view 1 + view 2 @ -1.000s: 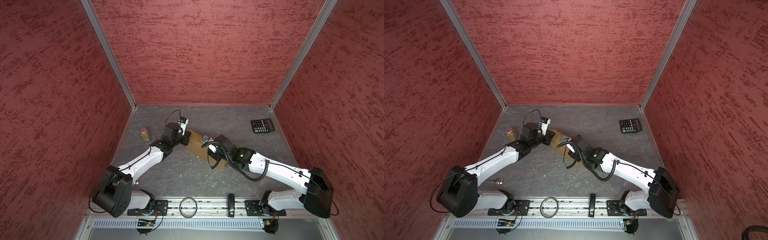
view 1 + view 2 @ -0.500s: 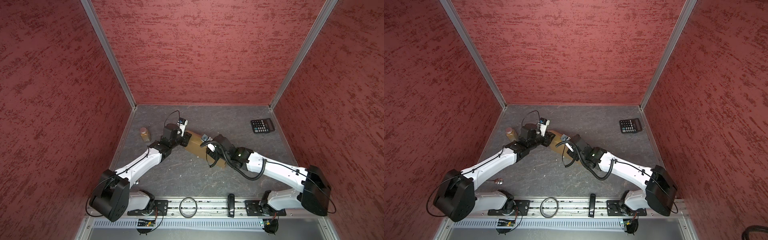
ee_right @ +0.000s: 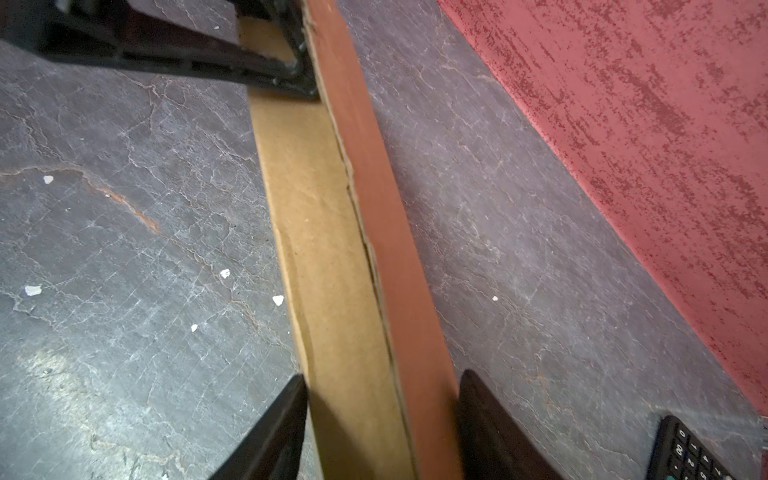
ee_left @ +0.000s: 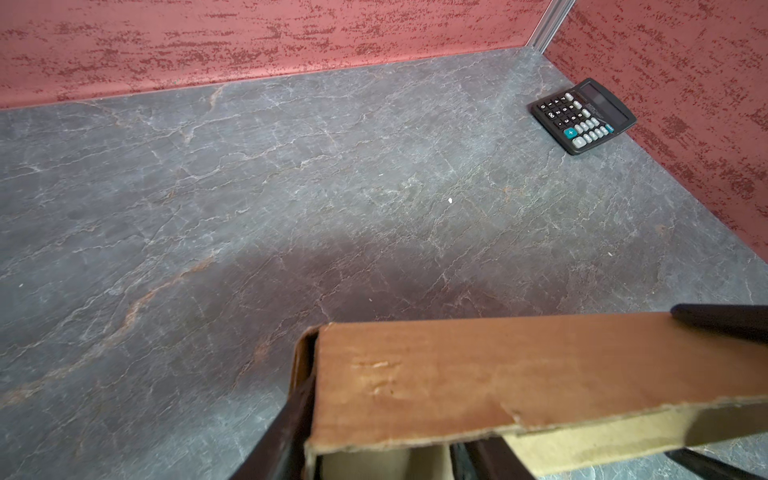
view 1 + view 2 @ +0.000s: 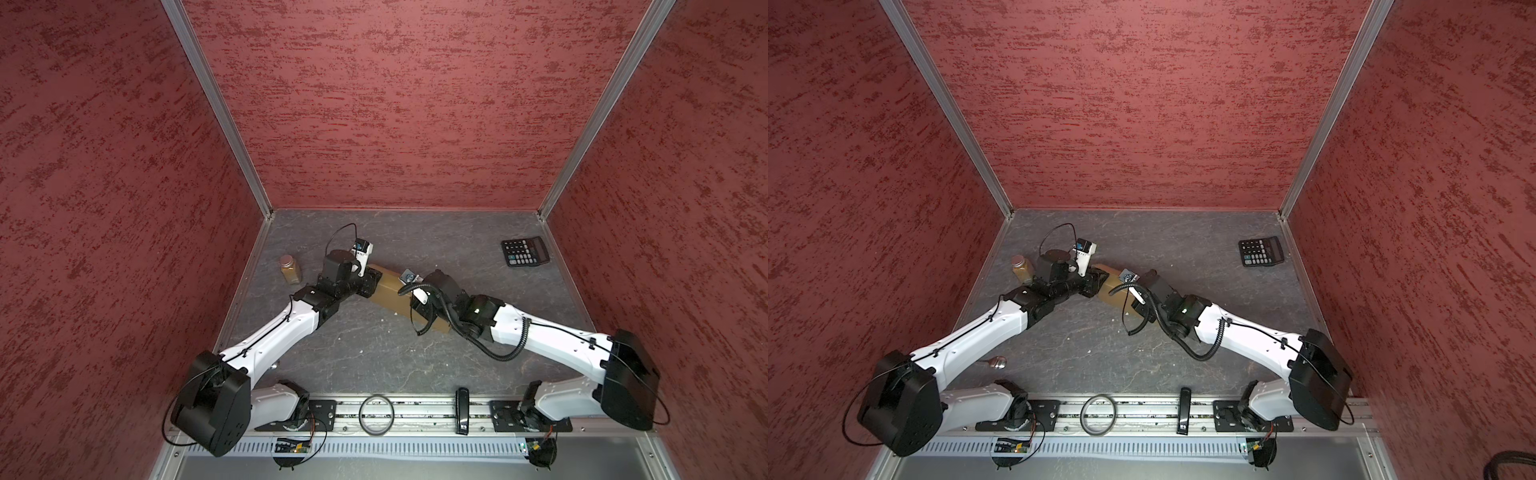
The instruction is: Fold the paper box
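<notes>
Held up above mid-tabletop (image 5: pixel 374 353) in both top views: paper box (image 5: pixel 390 293), brown corrugated cardboard, long and shallow, between the two arms. Left wrist view: left fingers (image 4: pixel 278 440) partly spread, one outside the box's end wall, one inside the hollow. Right wrist view: right fingers (image 3: pixel 270 432) clamped on opposite box faces; edge frayed.

Left hand (image 5: pixel 372 283) raised, jaws parted, right hand (image 3: pixel 382 386) clamped across the paper box (image 5: pixel 392 297)

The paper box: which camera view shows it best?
The right wrist view: the paper box crosses the whole picture lengthwise. The left wrist view shows only one end; in both top views the arms cover most of it.
</notes>
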You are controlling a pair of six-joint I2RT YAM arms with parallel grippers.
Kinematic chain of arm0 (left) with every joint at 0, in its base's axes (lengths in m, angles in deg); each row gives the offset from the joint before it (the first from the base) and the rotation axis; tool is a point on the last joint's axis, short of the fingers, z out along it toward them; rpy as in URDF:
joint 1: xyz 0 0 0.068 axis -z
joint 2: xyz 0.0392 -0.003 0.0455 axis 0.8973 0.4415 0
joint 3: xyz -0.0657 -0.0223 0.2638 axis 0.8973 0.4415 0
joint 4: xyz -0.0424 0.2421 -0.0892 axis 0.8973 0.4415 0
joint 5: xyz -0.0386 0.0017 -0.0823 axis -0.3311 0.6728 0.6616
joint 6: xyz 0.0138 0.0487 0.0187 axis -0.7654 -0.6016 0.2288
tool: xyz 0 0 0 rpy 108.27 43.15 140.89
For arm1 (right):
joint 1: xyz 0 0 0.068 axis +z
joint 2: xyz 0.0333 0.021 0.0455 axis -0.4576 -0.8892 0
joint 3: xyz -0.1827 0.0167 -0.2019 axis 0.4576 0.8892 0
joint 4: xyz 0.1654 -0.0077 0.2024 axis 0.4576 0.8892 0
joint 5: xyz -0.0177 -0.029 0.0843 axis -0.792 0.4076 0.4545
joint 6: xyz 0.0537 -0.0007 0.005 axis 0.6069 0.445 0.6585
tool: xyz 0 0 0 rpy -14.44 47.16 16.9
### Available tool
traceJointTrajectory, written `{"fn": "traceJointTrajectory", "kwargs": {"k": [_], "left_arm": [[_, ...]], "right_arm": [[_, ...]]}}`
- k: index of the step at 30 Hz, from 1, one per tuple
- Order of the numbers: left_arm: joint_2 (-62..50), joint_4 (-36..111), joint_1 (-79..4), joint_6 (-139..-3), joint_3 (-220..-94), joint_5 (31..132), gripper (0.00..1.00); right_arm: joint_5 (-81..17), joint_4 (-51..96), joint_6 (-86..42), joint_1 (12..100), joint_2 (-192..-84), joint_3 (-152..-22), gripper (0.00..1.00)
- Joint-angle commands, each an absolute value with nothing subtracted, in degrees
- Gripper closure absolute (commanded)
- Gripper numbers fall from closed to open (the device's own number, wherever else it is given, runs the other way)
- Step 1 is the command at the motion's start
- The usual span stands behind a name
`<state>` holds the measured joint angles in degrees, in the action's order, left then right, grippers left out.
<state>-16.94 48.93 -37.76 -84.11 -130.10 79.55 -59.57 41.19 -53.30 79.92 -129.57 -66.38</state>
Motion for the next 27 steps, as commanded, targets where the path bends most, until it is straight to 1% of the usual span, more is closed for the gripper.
{"fn": "traceJointTrajectory", "kwargs": {"k": [1, 16, 27], "left_arm": [[-17.00, 57.54, -38.09, -83.13, -128.65, 78.43, 0.48], [-16.84, 58.74, -38.05, -83.31, -129.90, 78.79, 0.45], [-20.46, 61.28, -38.02, -82.96, -130.36, 79.09, 0.44]], "right_arm": [[-60.98, 44.64, -51.05, 79.76, -132.13, -66.67, 0.42], [-59.19, 44.66, -50.49, 76.10, -132.85, -67.26, 0.43], [-57.99, 44.22, -50.28, 74.48, -134.96, -67.60, 0.43]]}}
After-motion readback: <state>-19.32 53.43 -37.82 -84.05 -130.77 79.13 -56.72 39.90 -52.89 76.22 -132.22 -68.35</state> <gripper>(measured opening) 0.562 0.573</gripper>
